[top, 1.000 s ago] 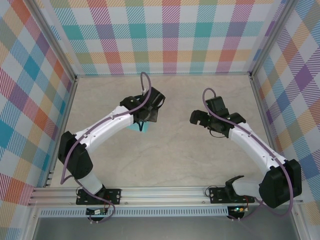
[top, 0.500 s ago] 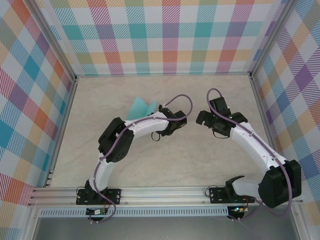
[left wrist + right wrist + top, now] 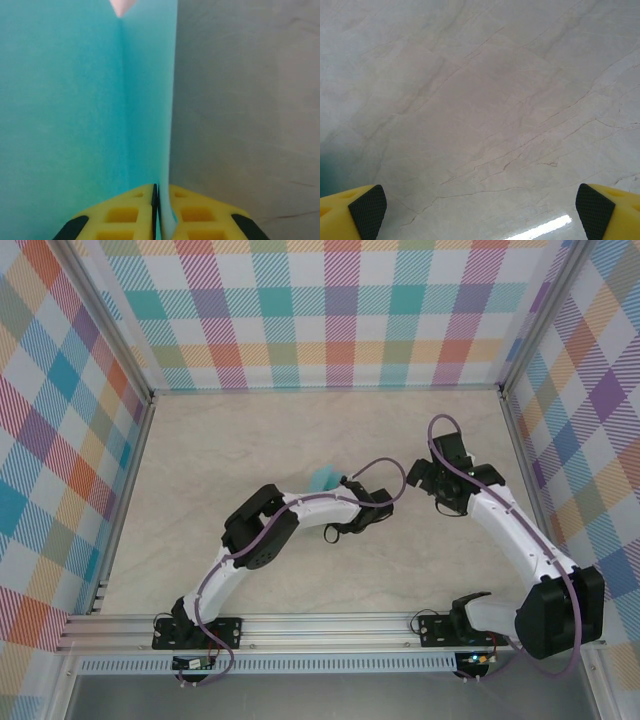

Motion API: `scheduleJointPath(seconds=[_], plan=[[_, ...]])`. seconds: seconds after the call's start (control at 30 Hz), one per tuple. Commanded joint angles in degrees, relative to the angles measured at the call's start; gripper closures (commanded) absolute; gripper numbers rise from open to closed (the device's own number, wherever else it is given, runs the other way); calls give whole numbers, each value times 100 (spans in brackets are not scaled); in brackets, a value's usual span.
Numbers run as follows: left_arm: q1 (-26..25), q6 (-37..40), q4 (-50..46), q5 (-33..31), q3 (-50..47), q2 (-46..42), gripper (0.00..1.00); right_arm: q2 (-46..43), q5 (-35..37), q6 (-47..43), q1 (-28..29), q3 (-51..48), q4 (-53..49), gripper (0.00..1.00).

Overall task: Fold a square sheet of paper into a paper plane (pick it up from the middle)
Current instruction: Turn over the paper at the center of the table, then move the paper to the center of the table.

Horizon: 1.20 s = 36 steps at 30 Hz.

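While the right gripper (image 3: 480,202) hangs spread wide over the bare marble table (image 3: 480,100), the left gripper (image 3: 161,192) has its yellow fingers (image 3: 125,212) pressed together, pinching the lower edge of the creased turquoise sheet of paper (image 3: 75,100), which sits near the table's middle beside the left forearm (image 3: 325,478).

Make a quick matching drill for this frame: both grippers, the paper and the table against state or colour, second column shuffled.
1. left gripper
2. right gripper
3. paper
4. table

A. jaws wide apart, nothing between them
B. pale grey, veined like marble
C. turquoise, with a crease
D. shut on a thin edge

Pairs: 1-D, 2-A, 3-C, 4-B
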Motion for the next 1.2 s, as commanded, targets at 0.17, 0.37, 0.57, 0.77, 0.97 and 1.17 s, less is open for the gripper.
scheduleJointPath(seconds=[0.17,0.37,0.57,0.77,0.97,1.17], plan=[[-69,-175,953,2098,-300,-1006,50,79,-241,142,-73,123,-109,0],[91,-563,1592,3353,-647,-2165,27,313,-745,-116,-78,342,68,1],[748,-1061,2037,3947,-1564,-3229,17,857,-2399,-618,-40,569,703,19],[1621,-1382,2441,4072,-2851,-4222,3,1747,-3102,-506,752,963,1198,44],[2552,-1810,2433,3969,-3827,-4974,0,2941,-3337,-151,1703,1582,1662,62],[3122,-2105,2351,4070,-4288,-5295,0,4271,-3577,-16,2314,2629,1648,69]])
